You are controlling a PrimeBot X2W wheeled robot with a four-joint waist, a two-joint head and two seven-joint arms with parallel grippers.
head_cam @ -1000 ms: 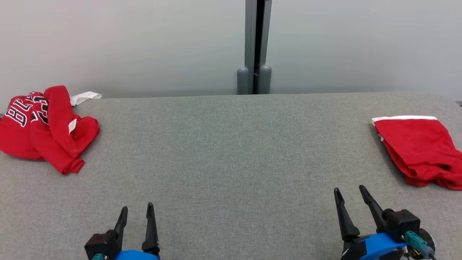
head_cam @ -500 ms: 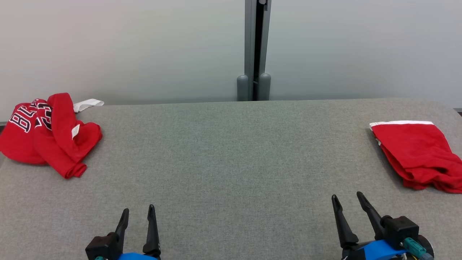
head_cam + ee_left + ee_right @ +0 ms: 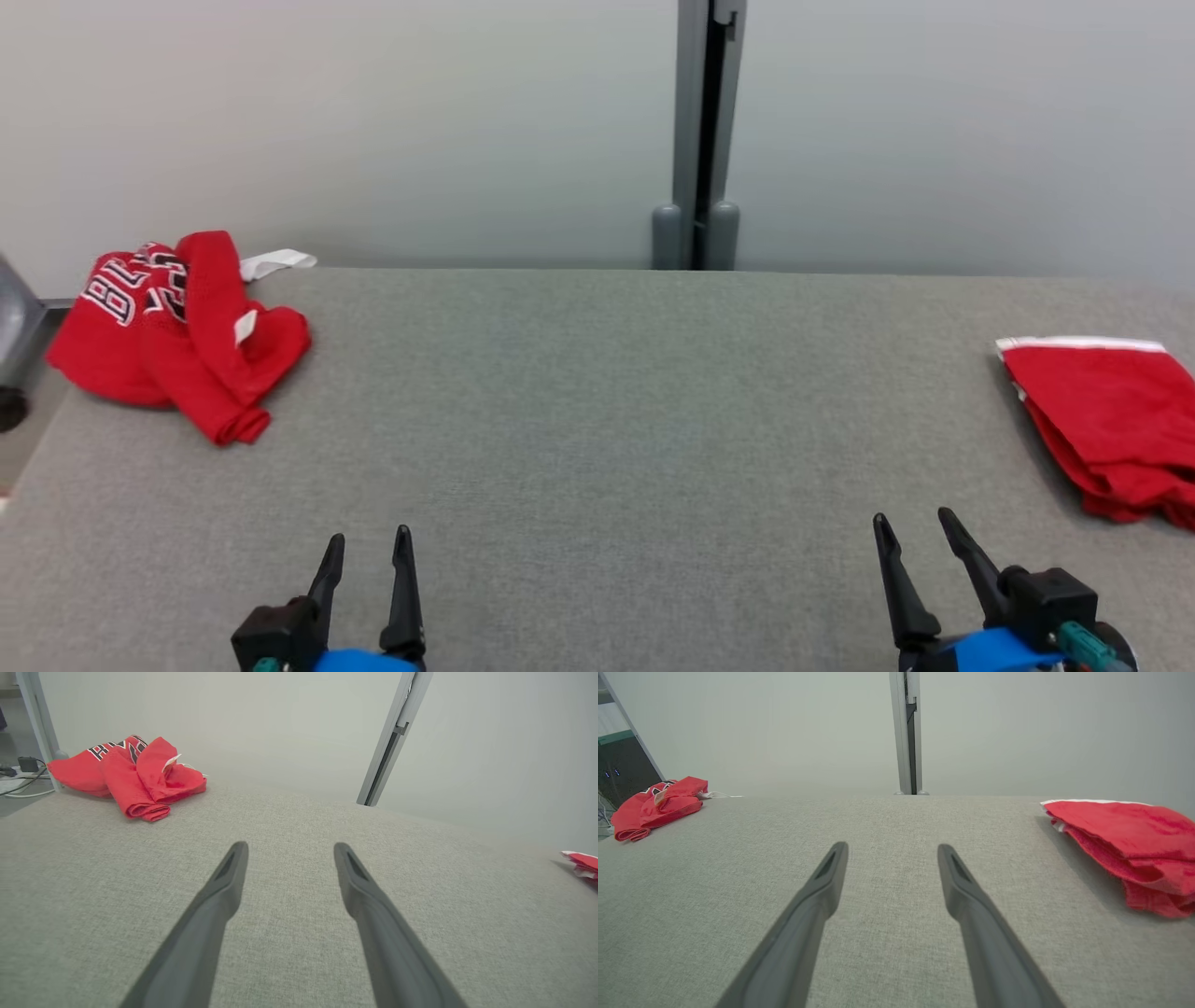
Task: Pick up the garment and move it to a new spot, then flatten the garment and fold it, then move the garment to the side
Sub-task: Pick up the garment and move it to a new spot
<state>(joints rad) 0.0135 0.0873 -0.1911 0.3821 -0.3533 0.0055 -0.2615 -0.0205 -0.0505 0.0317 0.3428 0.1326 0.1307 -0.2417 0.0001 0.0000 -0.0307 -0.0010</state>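
1. Head view: you have a broad table [image 3: 597, 401] covered in grey, felt-like fabric. It is flat and matte, with a fine woven grain that shows in both wrist views.
2. The crumpled red jersey [image 3: 177, 331] lies at the table's far left corner. It is a soft heap of rolled, tube-like folds, with black-and-white lettering on its upper part and a small white label on one fold. A white strip of cloth [image 3: 275, 263] pokes out behind it.
3. A folded red garment [image 3: 1106, 420] sits at the table's right edge. It is a flat stack of layers with a white band along its far edge and looser, wrinkled hems on the nearer side.
4. Your left gripper [image 3: 371, 534] is at the near left. Its two long, dark, tapering fingers are spread apart with nothing between them, well apart from the jersey.
5. Your right gripper [image 3: 910, 515] is at the near right, likewise spread and empty. It is near the folded garment but not touching it.
6. Behind the table, smooth pale wall panels meet at a grey metal post [image 3: 700, 140] with two rounded feet.
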